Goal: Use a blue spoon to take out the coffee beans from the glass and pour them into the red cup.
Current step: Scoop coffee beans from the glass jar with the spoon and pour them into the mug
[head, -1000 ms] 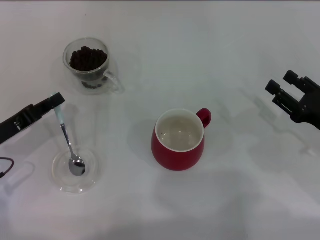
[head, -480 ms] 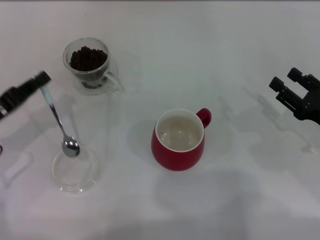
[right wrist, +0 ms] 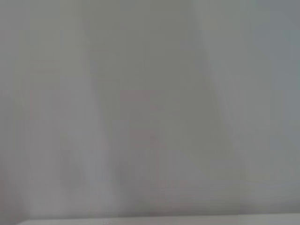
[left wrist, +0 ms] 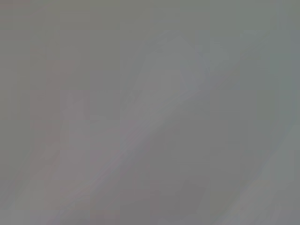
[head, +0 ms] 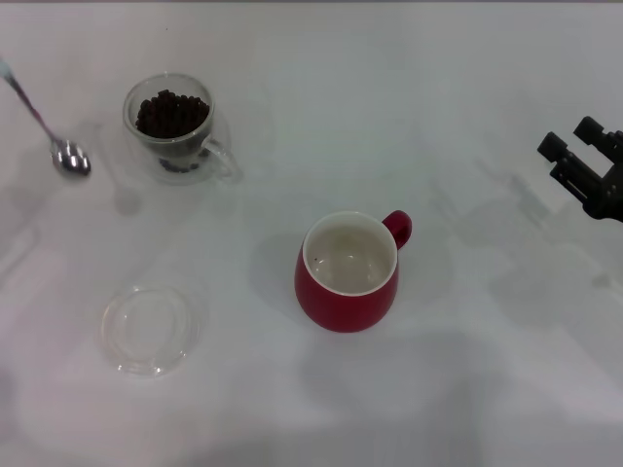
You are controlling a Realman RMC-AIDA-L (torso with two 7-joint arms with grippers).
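right end effector (head: 585, 158) hovers with fingers apart, holding nothing.

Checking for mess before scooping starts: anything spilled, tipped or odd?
Nothing stands out. The coffee beans sit inside the upright glass, the red cup stands upright, and the blue spoon hangs tilted at the far left. The right pincer waits at the right.
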